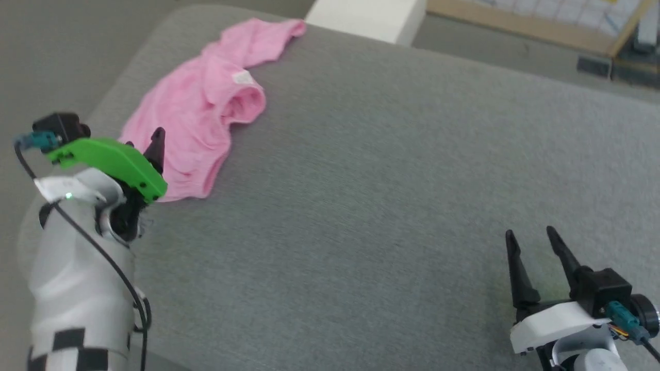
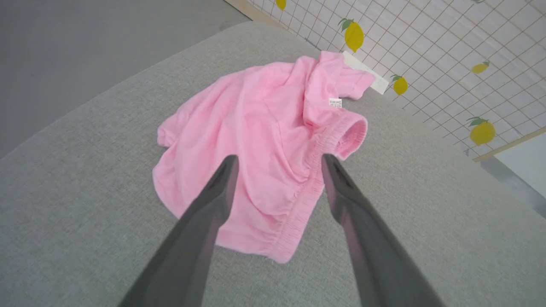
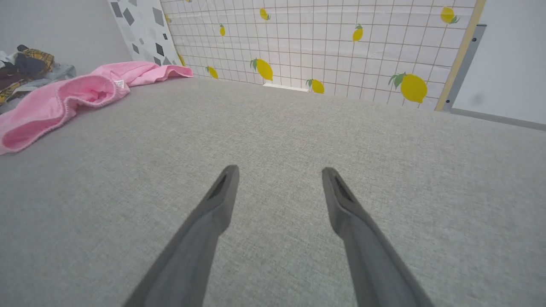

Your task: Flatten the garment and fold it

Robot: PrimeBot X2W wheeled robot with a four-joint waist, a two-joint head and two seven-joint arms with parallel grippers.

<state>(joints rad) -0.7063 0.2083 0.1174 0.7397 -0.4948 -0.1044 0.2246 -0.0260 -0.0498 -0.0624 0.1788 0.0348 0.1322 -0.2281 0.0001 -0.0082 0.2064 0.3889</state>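
The garment [image 1: 191, 118] is light pink, soft and crumpled, lying at the far left corner of the grey surface [image 1: 386, 180]. A gathered elastic hem [image 2: 298, 204] runs along one side. Its small white label [image 2: 335, 102] carries print too small to read. The left claw [image 2: 277, 164] hangs open over the garment's near edge. The right claw [image 1: 531, 233] is open and empty near the surface's near right edge.
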